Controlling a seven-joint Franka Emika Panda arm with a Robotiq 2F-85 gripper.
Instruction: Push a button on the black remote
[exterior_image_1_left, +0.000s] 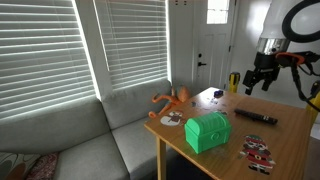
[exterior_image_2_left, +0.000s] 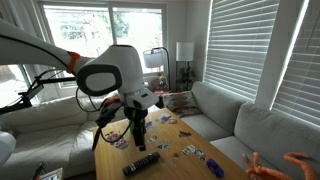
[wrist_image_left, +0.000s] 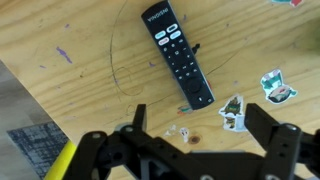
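One remote (wrist_image_left: 180, 58) lies flat just ahead of gripper (wrist_image_left: 190, 150), beneath it; jaws wide, empty. Narrow jaws, descend straight, fingertip onto buttons (wrist_image_left: 170, 38).

Slim black remote (wrist_image_left: 178, 55), buttons facing up, lying flat and diagonal on wooden table (wrist_image_left: 80, 60)

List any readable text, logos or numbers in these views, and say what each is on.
On the black remote: a small white logo at its top end, reading INSIGNIA in the wrist view. The button marks are unreadable.
On the stickers beside it: printed pictures, no legible words.
On the green chest: no text visible.
No other text can be quoted from any view.
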